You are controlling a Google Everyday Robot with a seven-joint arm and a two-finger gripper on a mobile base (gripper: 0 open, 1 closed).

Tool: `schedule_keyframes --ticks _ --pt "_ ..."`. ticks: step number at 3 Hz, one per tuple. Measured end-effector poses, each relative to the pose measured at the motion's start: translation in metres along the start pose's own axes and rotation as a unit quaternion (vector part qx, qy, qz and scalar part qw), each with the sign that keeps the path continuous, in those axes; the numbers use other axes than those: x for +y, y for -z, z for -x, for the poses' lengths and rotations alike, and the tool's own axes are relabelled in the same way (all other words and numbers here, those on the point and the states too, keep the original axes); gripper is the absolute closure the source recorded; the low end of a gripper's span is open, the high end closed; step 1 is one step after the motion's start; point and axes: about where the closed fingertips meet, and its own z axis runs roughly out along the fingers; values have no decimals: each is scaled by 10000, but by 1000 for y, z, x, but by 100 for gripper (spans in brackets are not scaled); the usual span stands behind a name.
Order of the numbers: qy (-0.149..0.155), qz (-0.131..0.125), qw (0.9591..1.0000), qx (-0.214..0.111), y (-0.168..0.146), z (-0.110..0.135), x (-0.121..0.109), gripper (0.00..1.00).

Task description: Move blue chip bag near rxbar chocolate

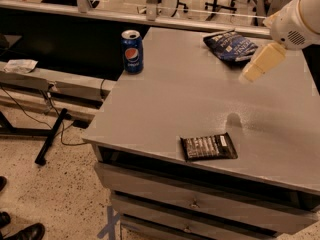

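The blue chip bag (pixel 231 46), crinkled dark-blue foil with white lettering, lies at the far right of the grey table (pixel 165 99). The rxbar chocolate (pixel 208 147), a flat dark wrapped bar with pale lettering, lies near the table's front edge. My gripper (pixel 248 75) hangs from the white arm at the upper right, above the table just right of and in front of the bag, apart from it. It holds nothing that I can see.
A blue Pepsi can (pixel 132 51) stands upright at the table's far left corner. Drawers (pixel 195 204) sit under the tabletop. A dark bench with cables is to the left, and shoes (pixel 20 231) show at the bottom left on the speckled floor.
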Motion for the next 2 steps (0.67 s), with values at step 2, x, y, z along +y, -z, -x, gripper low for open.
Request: schedule_keyframes --ticks 2 --pt "-1046 -386 9916 -652 -80 -2 -75 0"
